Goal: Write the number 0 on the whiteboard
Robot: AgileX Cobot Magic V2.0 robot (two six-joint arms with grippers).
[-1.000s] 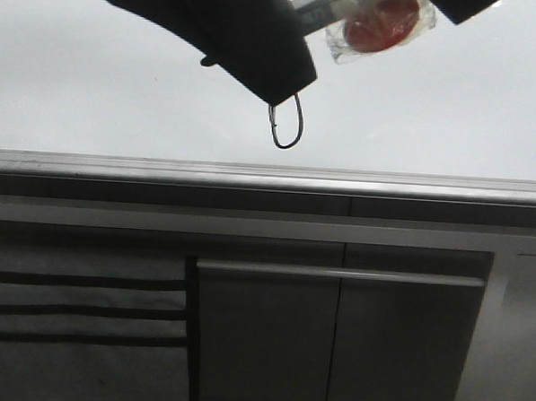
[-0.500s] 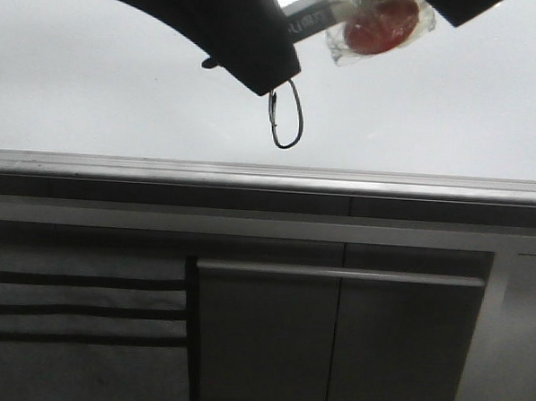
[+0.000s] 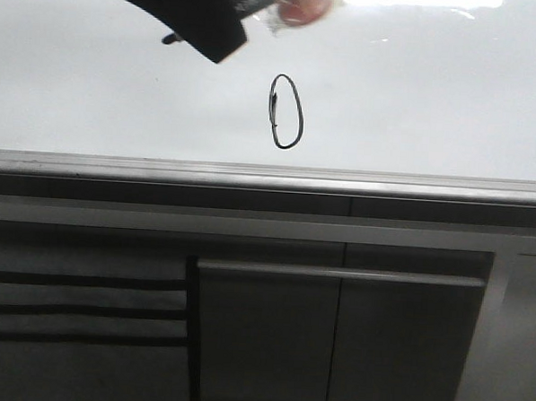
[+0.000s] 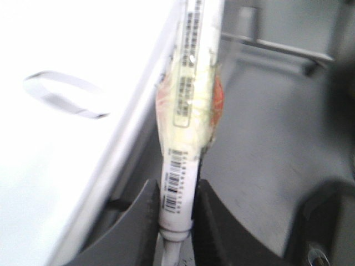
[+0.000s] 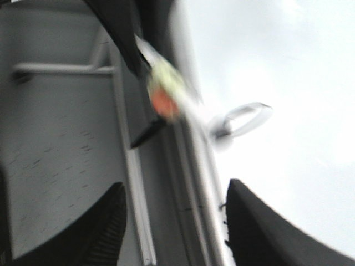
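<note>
The number 0 [image 3: 286,112] stands complete on the whiteboard [image 3: 435,101], a narrow upright oval in thin black line, doubled along its left side, a little above the board's grey metal edge strip [image 3: 269,175] and about midway across the front view. Nothing covers or touches it. Up and to the left of it, at the top of that view, the left gripper [image 4: 178,221] appears as a dark shape, apart from the drawn figure. In the left wrist view its two dark fingers [image 4: 145,221] are clamped on the lower barrel of a white marker [image 4: 186,111], which runs away from the claw along the board's edge. The marker carries a barcode label near the fingers and a longer printed label higher up, but the print is too blurred to read; clear tape with a red-orange patch is wrapped round the barrel between them. The right gripper [image 5: 175,227] has its two dark fingers spread well apart with nothing between them; past them the right wrist view shows the marker's taped section as a blurred yellow and orange smear, and the oval faintly on the glossy white surface. Below the board are grey cabinet panels [image 3: 332,348] with a horizontal bar handle [image 3: 341,273].
</note>
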